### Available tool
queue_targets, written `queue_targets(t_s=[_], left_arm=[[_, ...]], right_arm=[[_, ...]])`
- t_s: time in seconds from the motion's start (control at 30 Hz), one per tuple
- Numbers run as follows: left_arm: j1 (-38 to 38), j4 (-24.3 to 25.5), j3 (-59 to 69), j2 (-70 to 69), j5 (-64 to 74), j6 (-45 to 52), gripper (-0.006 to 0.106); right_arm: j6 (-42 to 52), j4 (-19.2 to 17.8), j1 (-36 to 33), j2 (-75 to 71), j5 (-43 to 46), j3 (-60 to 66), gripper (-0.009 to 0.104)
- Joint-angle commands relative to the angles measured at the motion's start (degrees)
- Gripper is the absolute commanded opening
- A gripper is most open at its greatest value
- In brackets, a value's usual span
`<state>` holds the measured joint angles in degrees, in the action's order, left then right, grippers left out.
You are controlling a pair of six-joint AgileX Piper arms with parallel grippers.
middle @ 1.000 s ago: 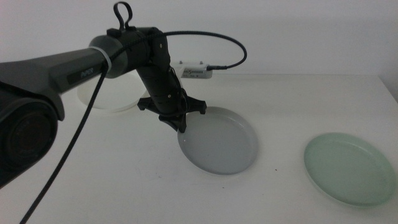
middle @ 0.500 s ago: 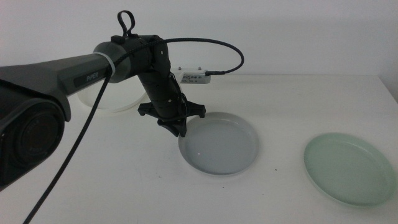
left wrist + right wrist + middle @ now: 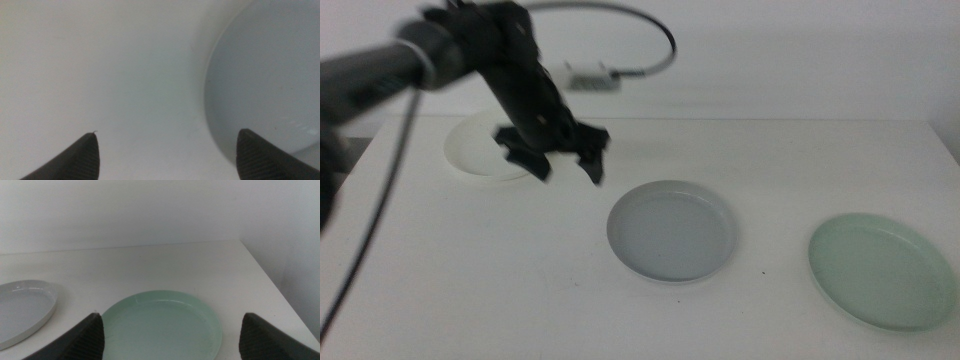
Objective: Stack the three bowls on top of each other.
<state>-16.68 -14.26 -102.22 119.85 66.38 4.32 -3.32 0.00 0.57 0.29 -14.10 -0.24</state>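
Middle view. Three shallow round plastic bowls with low rims, one of each colour, all lying flat and apart on the white table [image 3: 790,150], none stacked:
– one grey-blue bowl [image 3: 672,230], centre of the table, smooth inside, nothing in it
– one pale mint green bowl [image 3: 882,270], at the right, near the front edge, well apart from the grey-blue one
– one white bowl [image 3: 480,152], far left, partly hidden behind the arm; hard to tell from the tabletop in colour
One left gripper [image 3: 564,164] on a dark arm entering from the left, blurred, raised above the table between the white and grey-blue bowls, jaws spread apart and holding nothing. One black cable [image 3: 655,35] arcs over it to a small white box [image 3: 588,78] mounted on the arm by the gripper.

Left wrist view. Two dark jaw tips, wide apart, bare table between them. The grey-blue bowl's rim and inner curve [image 3: 270,85] fill one side, close beneath one jaw; whether they touch cannot be told.

Right wrist view. Right gripper [image 3: 172,330], two dark jaw tips set wide apart, nothing held. The mint green bowl [image 3: 162,325] lies between and just ahead of them; part of the grey-blue bowl [image 3: 22,307] shows beside it, looking near white here
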Motion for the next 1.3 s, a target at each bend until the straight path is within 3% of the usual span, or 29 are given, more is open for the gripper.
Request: queue_targets(t_s=[0.0,0.27,0.43,0.63,0.93,1.27], left_arm=[[1.98,1.62,-0.52,-4.81,2.02,0.15,0.094],[11.15,5.73,-0.52,-10.61,3.04,-7.9,0.094],[17.57,6.84,-2.15,-7.22,-1.47,-5.65,0.094],[22.77,6.73,-13.53,2.47,-2.16,-2.35,0.094],[24.78,7.11,-29.07,18.32,-4.25,0.13,0.094],[24.65,3.51,-29.91,25.26,-10.96,3.28,0.094]], right_arm=[[0.13,-0.49,0.32,-0.29,0.5,0.24,0.093],[0.13,-0.49,0.32,-0.29,0.5,0.24,0.093],[0.13,-0.49,0.32,-0.29,0.5,0.24,0.093],[0.13,-0.49,0.32,-0.29,0.5,0.24,0.093],[0.13,-0.49,0.32,-0.29,0.5,0.24,0.093],[0.13,-0.49,0.32,-0.29,0.5,0.24,0.093]])
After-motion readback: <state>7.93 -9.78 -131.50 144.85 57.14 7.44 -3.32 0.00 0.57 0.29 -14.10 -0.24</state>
